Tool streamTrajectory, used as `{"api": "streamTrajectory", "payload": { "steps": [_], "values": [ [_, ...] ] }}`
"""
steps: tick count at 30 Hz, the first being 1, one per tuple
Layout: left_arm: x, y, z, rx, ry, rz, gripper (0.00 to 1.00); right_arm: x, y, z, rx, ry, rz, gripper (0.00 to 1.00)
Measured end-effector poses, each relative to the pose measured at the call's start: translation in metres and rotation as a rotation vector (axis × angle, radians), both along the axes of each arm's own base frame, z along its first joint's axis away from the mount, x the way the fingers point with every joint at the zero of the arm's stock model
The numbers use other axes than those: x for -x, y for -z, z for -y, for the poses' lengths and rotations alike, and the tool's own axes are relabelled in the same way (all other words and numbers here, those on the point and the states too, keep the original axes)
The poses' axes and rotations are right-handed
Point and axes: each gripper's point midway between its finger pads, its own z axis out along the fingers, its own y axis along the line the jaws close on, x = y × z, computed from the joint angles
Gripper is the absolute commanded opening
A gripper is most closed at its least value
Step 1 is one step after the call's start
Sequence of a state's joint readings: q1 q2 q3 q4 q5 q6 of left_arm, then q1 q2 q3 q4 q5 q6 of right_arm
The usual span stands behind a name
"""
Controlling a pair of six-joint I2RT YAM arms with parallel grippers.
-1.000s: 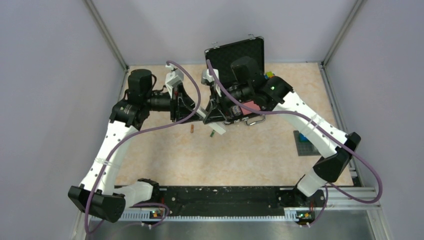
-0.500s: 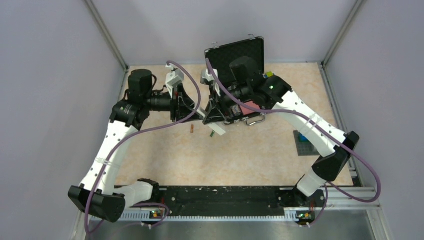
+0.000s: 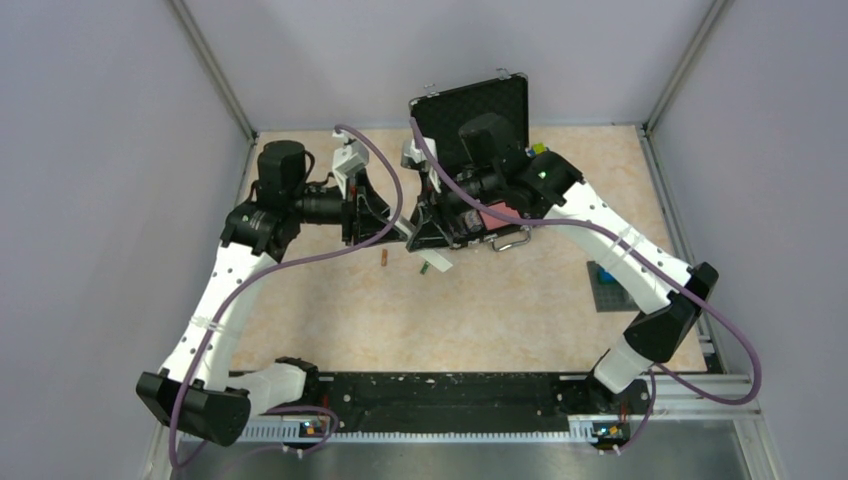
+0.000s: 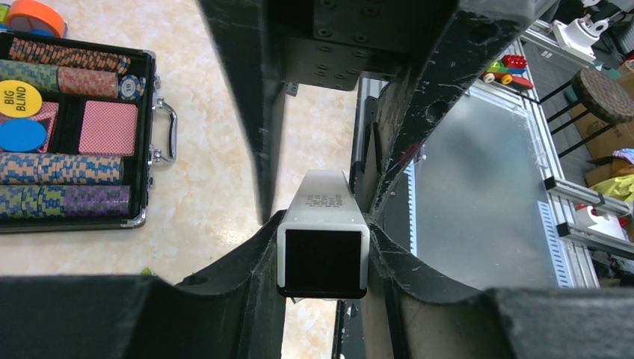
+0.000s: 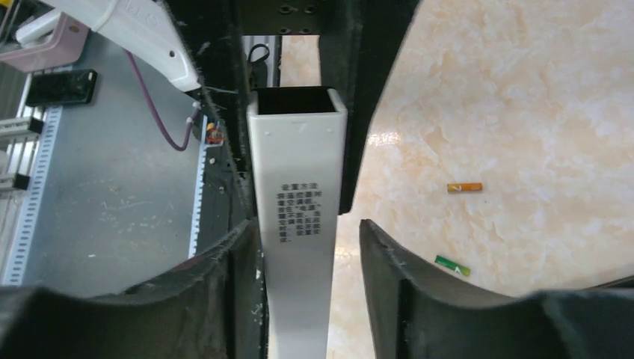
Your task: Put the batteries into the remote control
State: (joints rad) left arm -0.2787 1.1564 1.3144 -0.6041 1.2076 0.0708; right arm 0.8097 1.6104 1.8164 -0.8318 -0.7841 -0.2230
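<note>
Two tools meet at the remote control above the counter: the left tool clamps one end, while the right tool stands slightly open around the other. The brownish-red battery and green battery lie on the counter.

Plain grey-lilac walls left, back and right, with aluminium posts in the upper corners. Beige marbled worktop fills the centre. Grey metal sheet along the bottom edge. Left wrist view, upper right: round stool. Even light.
</note>
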Motion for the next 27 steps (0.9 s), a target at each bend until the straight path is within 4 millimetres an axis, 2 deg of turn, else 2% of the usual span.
{"api": "streamTrajectory", "payload": {
  "steps": [2,6,11,15,18,23,25,27],
  "values": [
    [0.000,0.000,-0.001,-0.002,-0.008,0.007,0.00,-0.004,0.000,0.000,0.001,0.016,0.009,0.72],
    [0.002,-0.005,-0.004,0.002,-0.056,0.066,0.00,-0.014,0.000,0.002,-0.014,0.065,0.030,0.80],
    [0.005,-0.020,-0.013,0.031,-0.160,0.193,0.00,-0.024,0.000,0.024,-0.045,0.144,0.022,0.88],
    [0.004,-0.034,-0.019,0.069,-0.231,0.288,0.00,-0.025,-0.011,0.044,-0.109,0.222,0.010,0.93],
    [0.000,-0.039,-0.020,0.089,-0.266,0.320,0.00,-0.026,-0.030,0.055,-0.204,0.295,-0.024,0.96],
    [-0.010,-0.045,-0.020,0.129,-0.310,0.320,0.00,-0.038,-0.066,0.058,-0.422,0.424,-0.217,0.96],
    [-0.012,-0.053,-0.020,0.158,-0.328,0.313,0.00,-0.041,-0.068,0.054,-0.480,0.447,-0.325,0.96],
    [-0.012,-0.065,-0.019,0.201,-0.338,0.308,0.00,-0.044,-0.059,0.050,-0.519,0.472,-0.475,0.96]
  ]
}}
